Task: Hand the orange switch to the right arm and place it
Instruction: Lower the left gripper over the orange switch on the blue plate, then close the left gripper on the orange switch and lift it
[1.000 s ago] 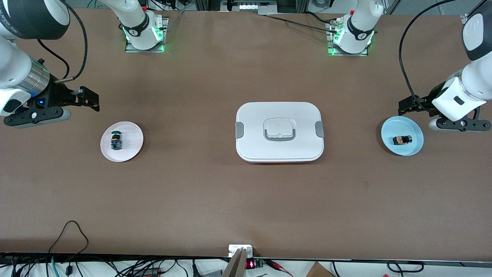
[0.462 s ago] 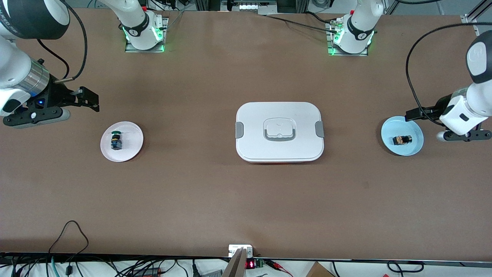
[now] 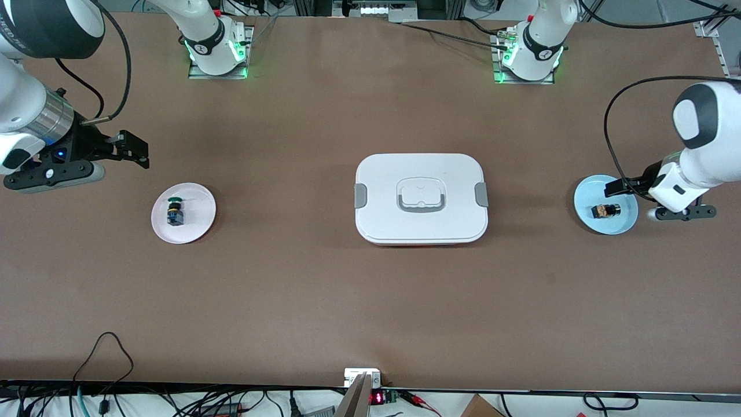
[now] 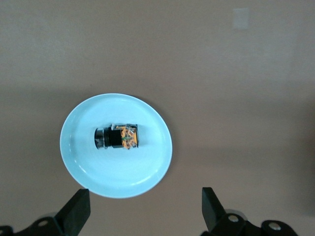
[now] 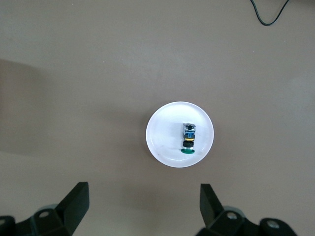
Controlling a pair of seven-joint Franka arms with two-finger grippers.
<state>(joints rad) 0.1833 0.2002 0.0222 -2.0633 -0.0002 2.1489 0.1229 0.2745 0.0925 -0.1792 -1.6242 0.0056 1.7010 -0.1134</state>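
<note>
A small black-bodied push-button switch with orange parts (image 3: 606,210) (lying on its side) rests on a round light-blue plate (image 3: 586,196) at the left arm's end.

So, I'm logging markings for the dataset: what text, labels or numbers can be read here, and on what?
Nothing reads clearly.
Band on each arm base: lettering too small to read.
Small display at the table edge: red digits, too blurred to read.
Lidded box, plates, switches: no text visible.

left gripper (image 4: 142,212) cut by frame edge, orange switch (image 3: 605,211) cap unclear
</note>
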